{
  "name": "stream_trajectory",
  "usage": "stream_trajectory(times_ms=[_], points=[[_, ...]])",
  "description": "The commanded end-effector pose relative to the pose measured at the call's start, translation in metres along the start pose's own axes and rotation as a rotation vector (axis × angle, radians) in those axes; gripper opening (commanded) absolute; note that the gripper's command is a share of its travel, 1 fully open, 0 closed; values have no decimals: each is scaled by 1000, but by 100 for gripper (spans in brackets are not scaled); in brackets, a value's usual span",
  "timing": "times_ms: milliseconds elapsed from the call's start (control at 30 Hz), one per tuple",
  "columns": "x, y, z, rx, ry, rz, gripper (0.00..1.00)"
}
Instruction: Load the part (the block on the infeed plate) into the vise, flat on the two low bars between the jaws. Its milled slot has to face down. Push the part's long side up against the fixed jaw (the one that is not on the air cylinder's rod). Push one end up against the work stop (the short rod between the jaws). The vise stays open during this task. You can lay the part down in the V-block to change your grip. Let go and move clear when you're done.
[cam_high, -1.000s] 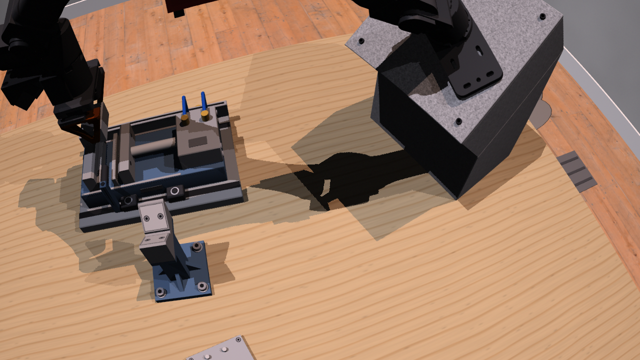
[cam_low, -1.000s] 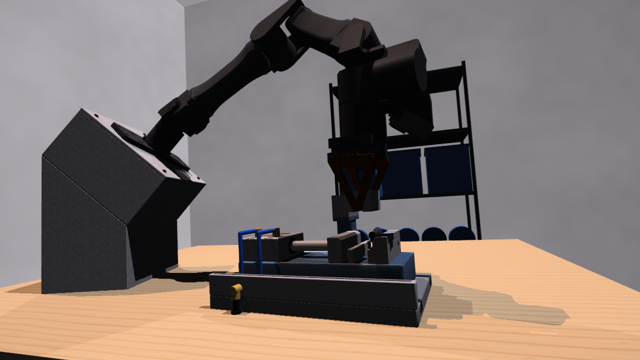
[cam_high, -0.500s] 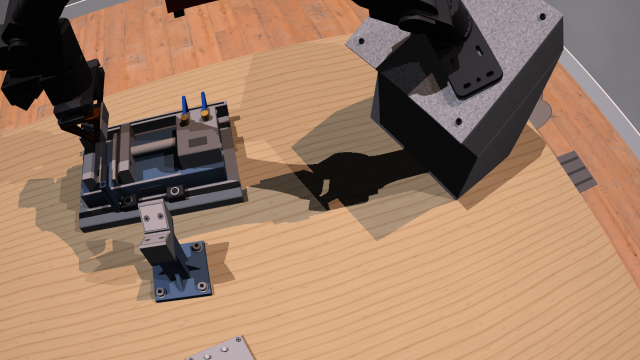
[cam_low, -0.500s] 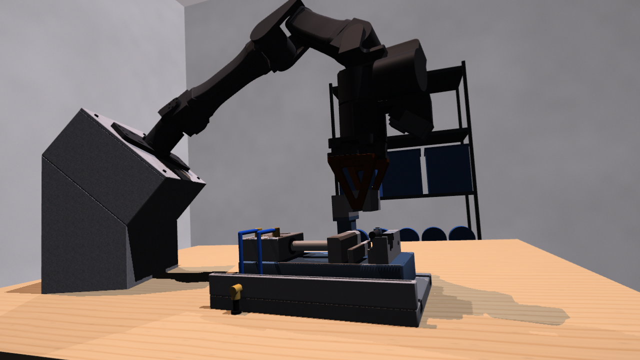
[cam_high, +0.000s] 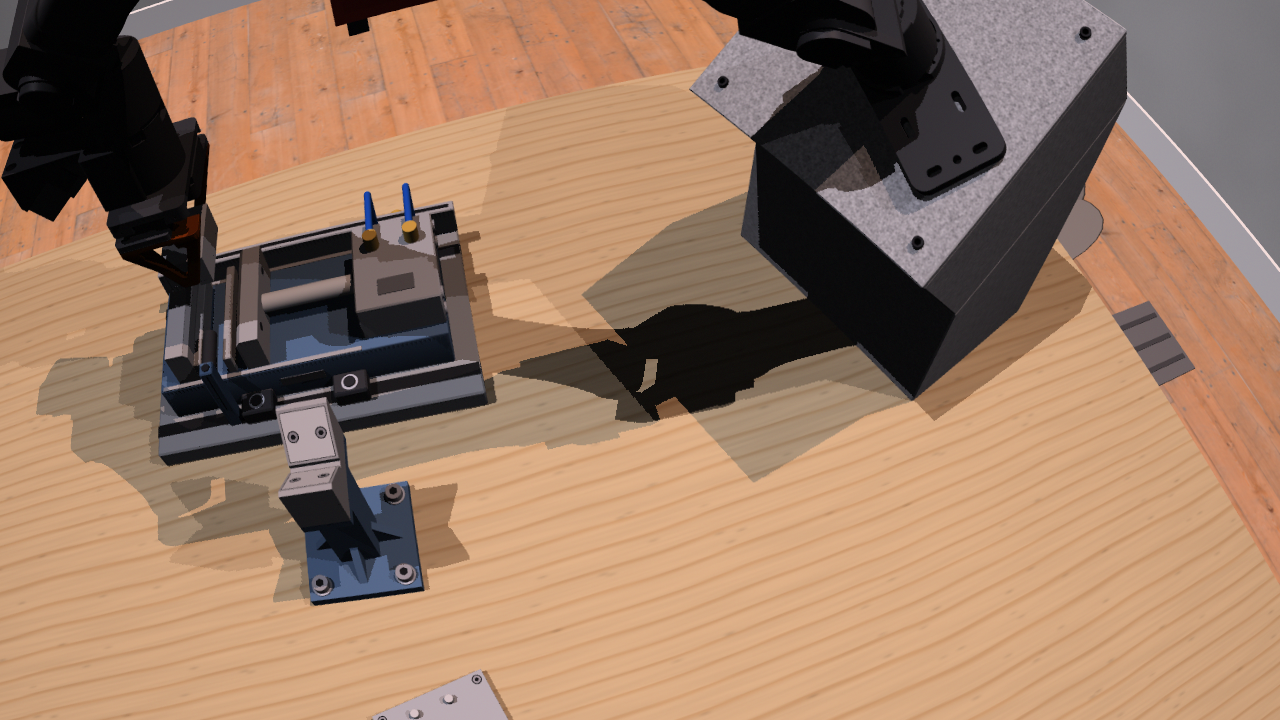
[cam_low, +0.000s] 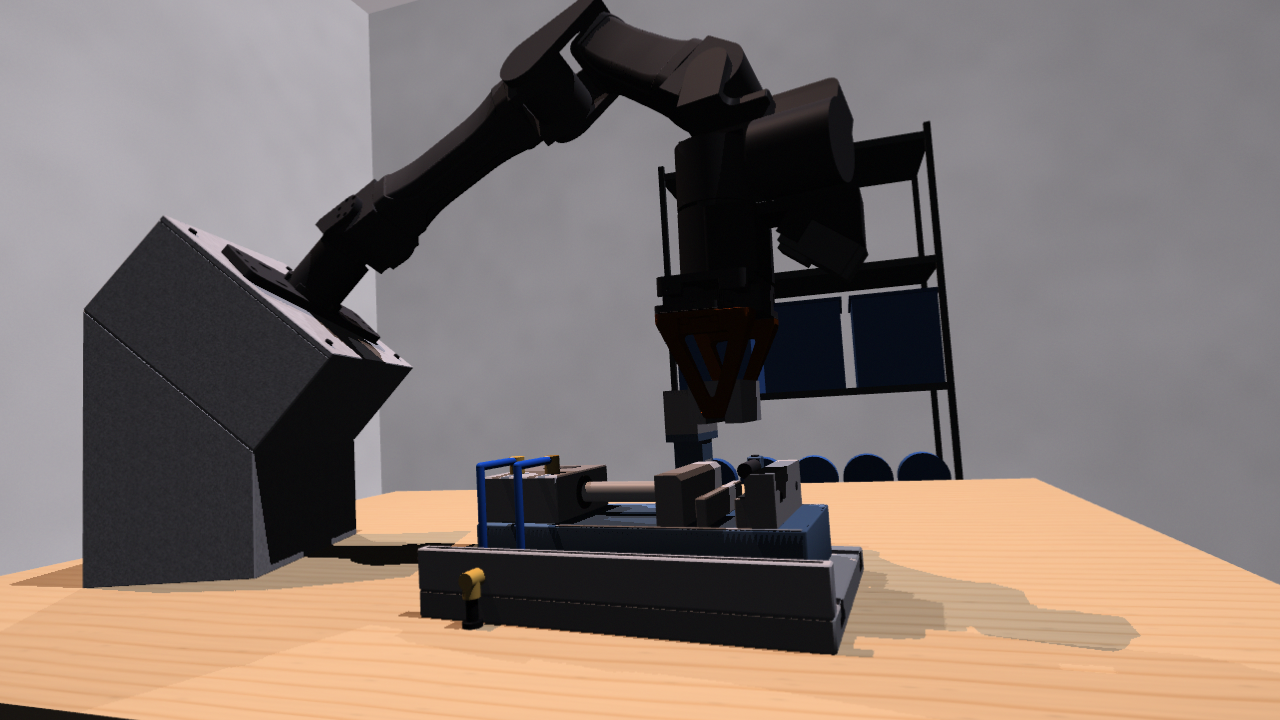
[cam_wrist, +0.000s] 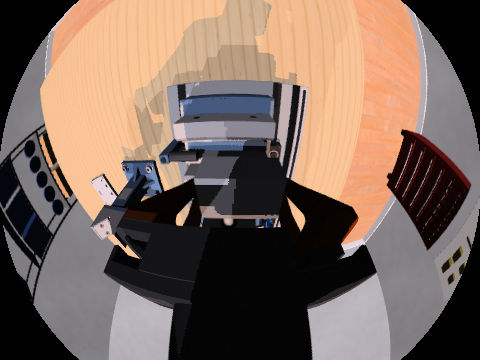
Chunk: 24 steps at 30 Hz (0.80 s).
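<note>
Part (cam_high: 208, 246) (cam_low: 680, 413) (cam_wrist: 255, 197) above wooden table (cam_high: 805, 555) (cam_low: 984, 528) (cam_wrist: 100, 90), grey walls (cam_high: 1208, 107) (cam_low: 1092, 268) (cam_wrist: 75, 280)

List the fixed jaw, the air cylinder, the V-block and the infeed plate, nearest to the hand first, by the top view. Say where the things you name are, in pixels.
From the hand (cam_high: 191, 261) (cam_low: 713, 413) (cam_wrist: 240, 180):
1. Fixed jaw (cam_high: 180, 340) (cam_low: 771, 497) (cam_wrist: 227, 131): left end of the vise.
2. Air cylinder (cam_high: 398, 313) (cam_low: 526, 497), right, then V-block (cam_high: 309, 428) (cam_wrist: 103, 226), lower right.
3. Infeed plate (cam_high: 456, 702) (cam_wrist: 104, 189): bottom edge.

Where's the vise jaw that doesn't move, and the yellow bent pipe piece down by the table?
Fixed jaw (cam_high: 180, 338) (cam_low: 756, 503) (cam_wrist: 225, 131): top, exterior and wrist views, on its metal body.
Yellow elbow fitting (cam_low: 471, 583): exterior view, on its bend.
</note>
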<state>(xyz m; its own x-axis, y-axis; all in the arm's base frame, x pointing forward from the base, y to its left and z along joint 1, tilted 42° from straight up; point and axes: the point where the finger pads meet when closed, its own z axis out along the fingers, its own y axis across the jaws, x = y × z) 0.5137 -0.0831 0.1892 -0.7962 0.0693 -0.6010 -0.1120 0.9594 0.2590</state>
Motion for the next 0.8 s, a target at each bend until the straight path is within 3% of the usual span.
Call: stream_trajectory(times_ms=[0,767], points=[[-19,0,-25,25,-59,-24,0],[-23,0,-21,26,-74,-22,0]])
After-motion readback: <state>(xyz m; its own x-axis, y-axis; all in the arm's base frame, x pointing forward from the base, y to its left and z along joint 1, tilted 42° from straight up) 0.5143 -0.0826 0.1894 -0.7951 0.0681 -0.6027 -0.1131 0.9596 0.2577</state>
